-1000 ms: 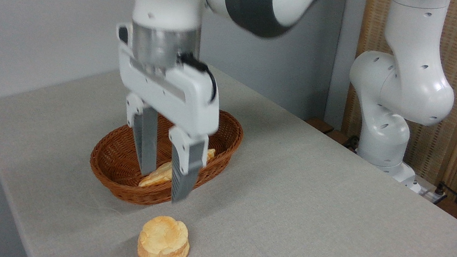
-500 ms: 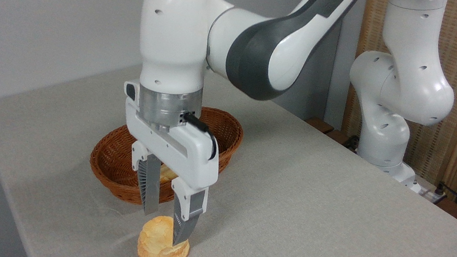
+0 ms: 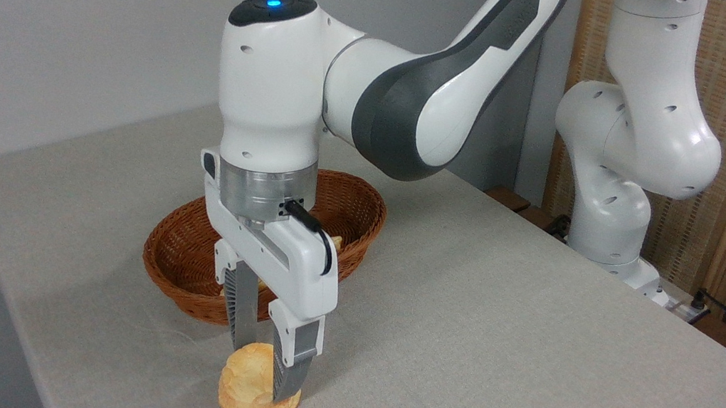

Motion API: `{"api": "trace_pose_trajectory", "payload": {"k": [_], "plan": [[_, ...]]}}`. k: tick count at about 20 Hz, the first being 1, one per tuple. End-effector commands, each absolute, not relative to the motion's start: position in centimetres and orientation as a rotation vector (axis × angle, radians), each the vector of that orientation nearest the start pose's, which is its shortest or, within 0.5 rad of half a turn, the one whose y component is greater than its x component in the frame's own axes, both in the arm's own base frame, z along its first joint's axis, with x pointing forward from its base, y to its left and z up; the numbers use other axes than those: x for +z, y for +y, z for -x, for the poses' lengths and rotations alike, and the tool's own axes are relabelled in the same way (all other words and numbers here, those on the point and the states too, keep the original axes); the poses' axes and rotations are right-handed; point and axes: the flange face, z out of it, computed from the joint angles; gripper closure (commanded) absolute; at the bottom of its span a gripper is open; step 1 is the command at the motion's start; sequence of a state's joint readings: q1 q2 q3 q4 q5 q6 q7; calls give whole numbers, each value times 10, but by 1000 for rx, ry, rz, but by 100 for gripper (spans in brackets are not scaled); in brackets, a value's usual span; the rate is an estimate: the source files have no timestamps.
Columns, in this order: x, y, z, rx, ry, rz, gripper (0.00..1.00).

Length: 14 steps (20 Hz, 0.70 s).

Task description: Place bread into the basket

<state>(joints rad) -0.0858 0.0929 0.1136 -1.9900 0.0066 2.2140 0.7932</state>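
Since half a second ago the tool (image 3: 264, 371) has dropped lower, fingers still open around the bread (image 3: 251, 389) as it sits on the surface (image 3: 494, 339) just in front of the basket (image 3: 182, 256). Pale loaf barely visible inside.

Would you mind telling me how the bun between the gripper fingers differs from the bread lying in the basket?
The bun sits on the tablecloth, while the other bread lies inside the wicker basket. The bun is in plain view, round and lobed; the basket's bread is mostly hidden behind the gripper. The gripper's fingers straddle the bun; nothing touches the basket's bread. Both are golden-yellow.
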Motion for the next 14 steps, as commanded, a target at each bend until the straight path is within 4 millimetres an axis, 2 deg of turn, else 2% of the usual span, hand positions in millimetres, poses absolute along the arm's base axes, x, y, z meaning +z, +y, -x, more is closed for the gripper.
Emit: {"api": "trace_pose_trajectory", "payload": {"k": [1,5,10,14], "plan": [[423,22,-585,-165,1250,2781,0],[416,26,-585,-148,1252,2787,0],[415,26,-588,-178,1239,2782,2],[411,26,-589,-178,1240,2781,18]]}}
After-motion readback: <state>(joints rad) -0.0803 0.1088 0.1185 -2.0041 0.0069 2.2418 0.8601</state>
